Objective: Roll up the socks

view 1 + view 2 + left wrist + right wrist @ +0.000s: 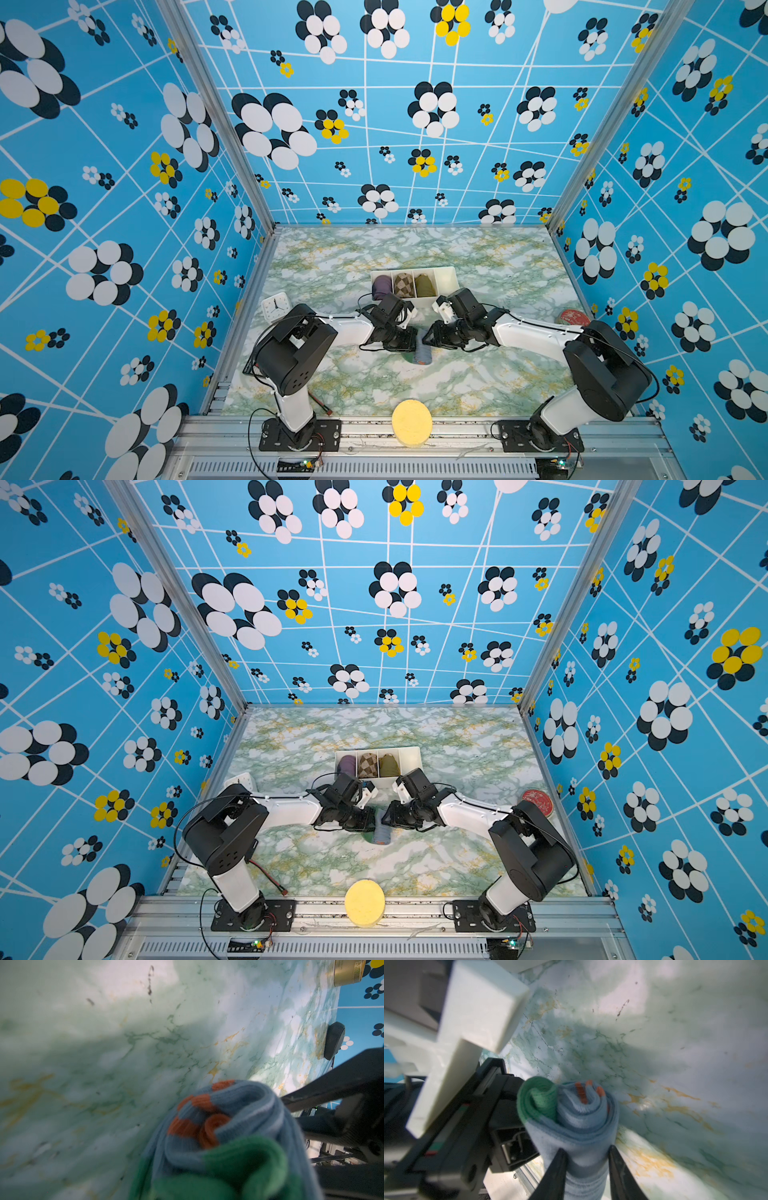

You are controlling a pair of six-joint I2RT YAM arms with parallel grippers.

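Note:
The socks [424, 356] [382, 836] are a tight grey-blue roll at the middle of the table, between both grippers. In the left wrist view the socks [228, 1126] show orange stripes coiled inside, and a green part covers the jaws. My left gripper [415, 338] sits against the roll's green end with its fingers hidden in the fabric. In the right wrist view the socks [581, 1109] stand on end, and my right gripper [587, 1149] has a black finger pressed on each side of the roll.
A white divided tray [444, 276] just behind the grippers holds purple, checkered and olive rolled socks. A small white clock [275, 306] stands at the left, a red round tin [574, 318] at the right, and a yellow disc [412, 423] on the front rail.

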